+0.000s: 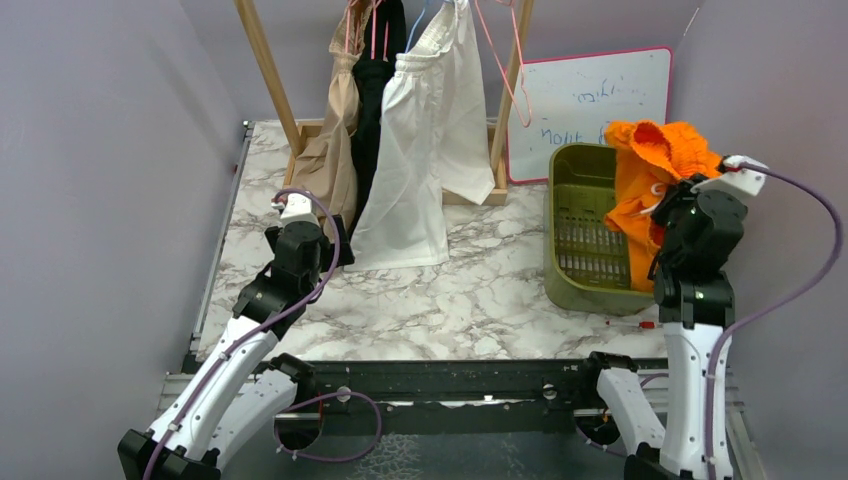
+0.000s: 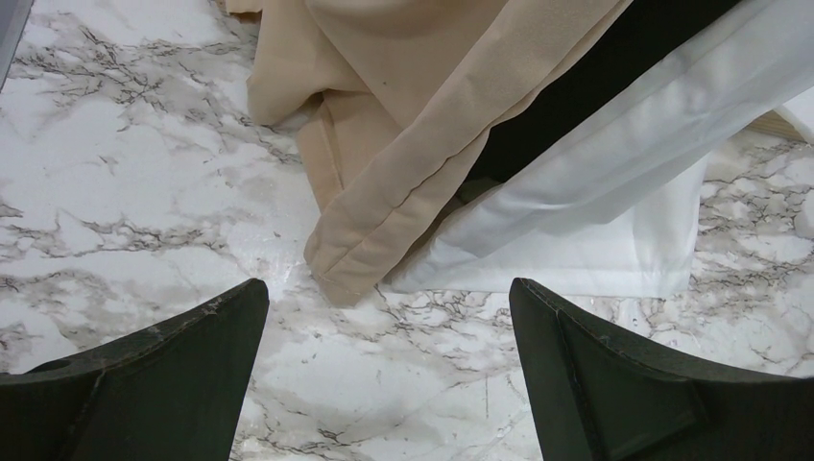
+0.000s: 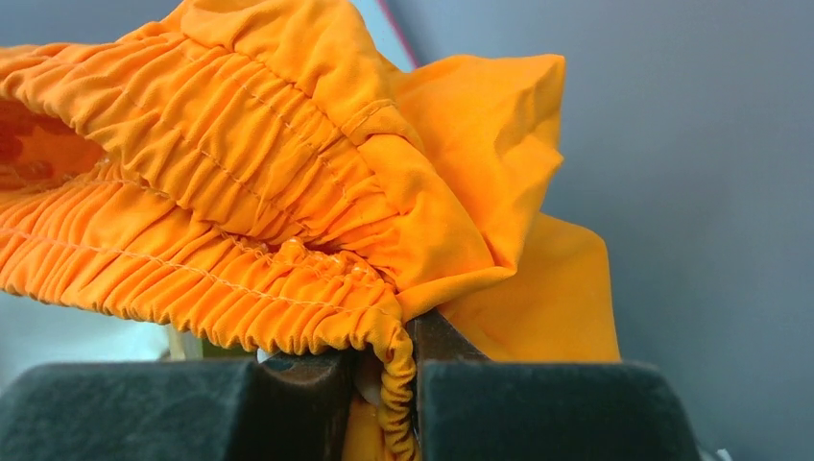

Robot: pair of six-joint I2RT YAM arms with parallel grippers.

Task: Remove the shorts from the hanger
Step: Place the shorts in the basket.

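The right pincer (image 3: pixel 384 370) is clamped narrow on the gathered waistband of the orange shorts (image 1: pixel 650 170), which droop over the right side of the green bin (image 1: pixel 578 170) on the bench (image 1: pixel 450 300). White shorts (image 1: pixel 420 150), black shorts (image 1: pixel 375 110) and tan shorts (image 1: pixel 335 150) hang from the rack (image 1: pixel 265 60), hems touching the bench. The left pincer (image 2: pixel 387 288) gapes wide just beside those hems, holding nothing.

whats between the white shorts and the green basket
Beside the white shorts the rack's wooden post, then bare marble table up to the basket; top view.
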